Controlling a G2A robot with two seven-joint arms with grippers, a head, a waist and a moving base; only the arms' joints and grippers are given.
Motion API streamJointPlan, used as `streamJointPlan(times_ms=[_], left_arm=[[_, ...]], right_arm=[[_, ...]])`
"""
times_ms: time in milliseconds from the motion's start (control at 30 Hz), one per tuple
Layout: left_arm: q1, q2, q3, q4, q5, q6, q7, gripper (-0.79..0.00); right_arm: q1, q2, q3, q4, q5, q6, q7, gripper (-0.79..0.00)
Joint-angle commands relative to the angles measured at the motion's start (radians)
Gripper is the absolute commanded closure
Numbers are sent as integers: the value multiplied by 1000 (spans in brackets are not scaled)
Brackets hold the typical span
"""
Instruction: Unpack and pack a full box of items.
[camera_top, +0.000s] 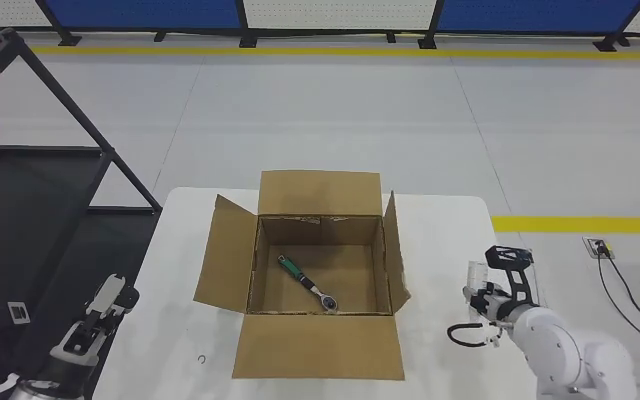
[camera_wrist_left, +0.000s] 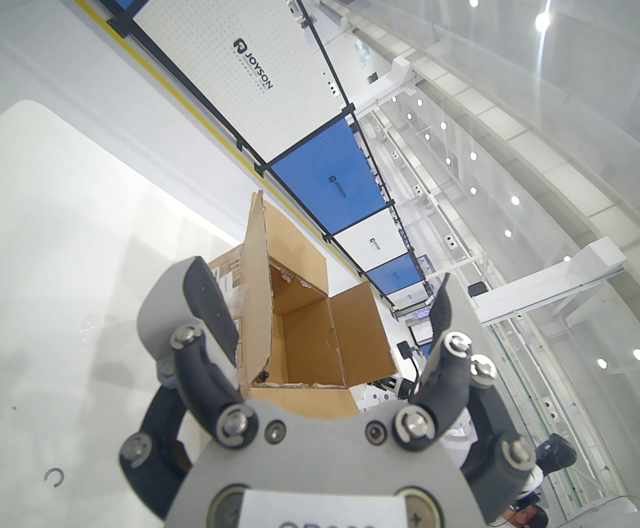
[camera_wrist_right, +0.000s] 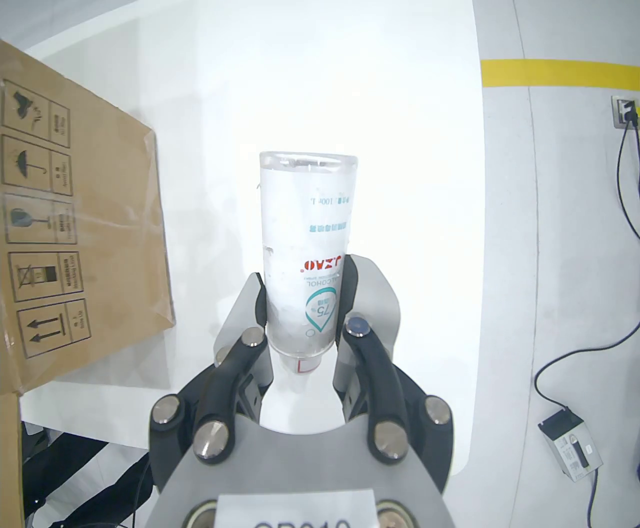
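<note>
**Site: industrial robot test hall**

1. Partition panels (camera_top: 140, 12), blue and white, the white ones perforated. They stand in black frames in a row along the far side of the floor.
2. Yellow line (camera_top: 320, 50) marked on the pale, smooth floor (camera_top: 330, 110) just before those panels.
3. High white ceiling with heavy beams and rows of recessed lights (camera_wrist_left: 515, 200), seen from my left wrist.
4. One white table (camera_top: 450, 300) in front of me, with an open cardboard box (camera_top: 320, 350) on it.
5. Floor socket (camera_top: 598, 246) with a black cable, and a power adapter (camera_wrist_right: 570, 445) on the floor to my right.
6. Black metal frame (camera_top: 100, 150) to my left.
</note>
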Motion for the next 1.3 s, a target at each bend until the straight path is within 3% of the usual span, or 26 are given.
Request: streamJointPlan(times_ms=[0,367,467,667,867,1033,1267], left_arm=[[0,0,0,0,0,0,0,-785],[0,0,0,0,0,0,0,-785],[0,0,0,0,0,0,0,-785],[0,0,0,0,0,0,0,-785],[0,0,0,0,0,0,0,-785],[0,0,0,0,0,0,0,-785],[0,0,0,0,0,0,0,-785]], right_arm=[[25,2,9,53,15,2,-2,0],[30,3,10,62,16,3,-4,0],[31,3,-34,70,23,-41,-25,0],[160,6,-124,237,-79,-36,54,0],[276,7,-157,409,-81,-48,96,0],[332,8,-179,504,-152,9,89,0],[372,15,-181,590,-163,-35,107,0]])
